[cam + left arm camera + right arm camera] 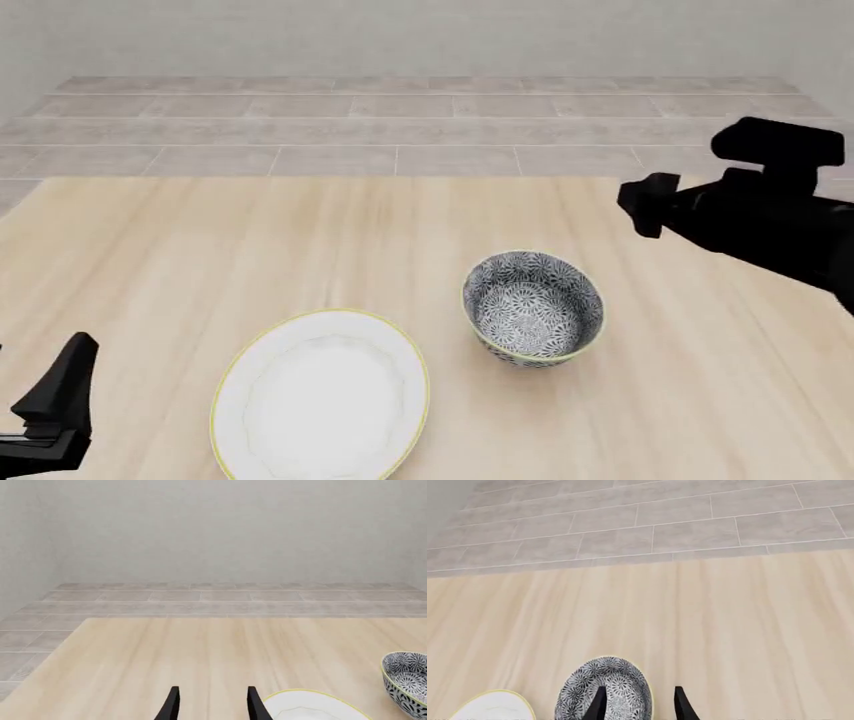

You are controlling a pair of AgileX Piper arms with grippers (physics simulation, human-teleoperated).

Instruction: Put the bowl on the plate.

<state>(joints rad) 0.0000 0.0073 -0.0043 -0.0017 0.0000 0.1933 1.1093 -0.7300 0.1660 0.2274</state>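
The bowl [534,305], patterned dark blue-grey and white with a thin yellow rim, stands upright on the table right of centre. The white plate [320,395] lies left of it and nearer, with a gap between them. My right gripper [641,205] hovers above the table, beyond and to the right of the bowl. In the right wrist view this gripper [639,706] is open and empty, with the bowl [604,687] below its fingertips and the plate [494,707] at the frame's edge. My left gripper [213,707] is open too, low at the front left [54,400], beside the plate [313,707].
The light wooden table [240,240] ends at a far edge, with grey tiled floor [400,130] and a pale wall behind. In the left wrist view the bowl [407,680] sits past the plate.
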